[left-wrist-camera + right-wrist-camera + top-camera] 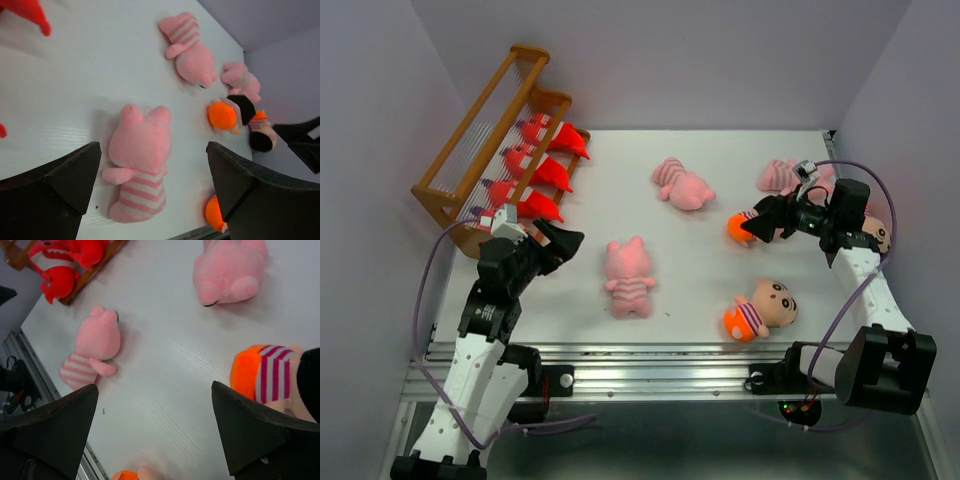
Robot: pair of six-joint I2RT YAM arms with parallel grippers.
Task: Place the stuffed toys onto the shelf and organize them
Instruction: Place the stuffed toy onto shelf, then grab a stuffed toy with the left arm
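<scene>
Red monsters [545, 165] fill the shelf [470, 150] at upper left; pigs and dolls lie on the table [700, 260]. The left claw [560, 243], wide and empty, hovers near the centre pig [629, 276]. The right claw [757, 224], also wide, is beside a doll [736, 230]. The likely next move is to drop over the pig and close.

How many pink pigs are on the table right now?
3: the near pig lies front-centre, the middle pig lies further back, and the far-right pig is partly hidden behind the right arm.

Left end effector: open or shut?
Open: left end effector fingers stand wide apart in its wrist view, gripping nothing; pink striped pig lies on the table beyond.
</scene>
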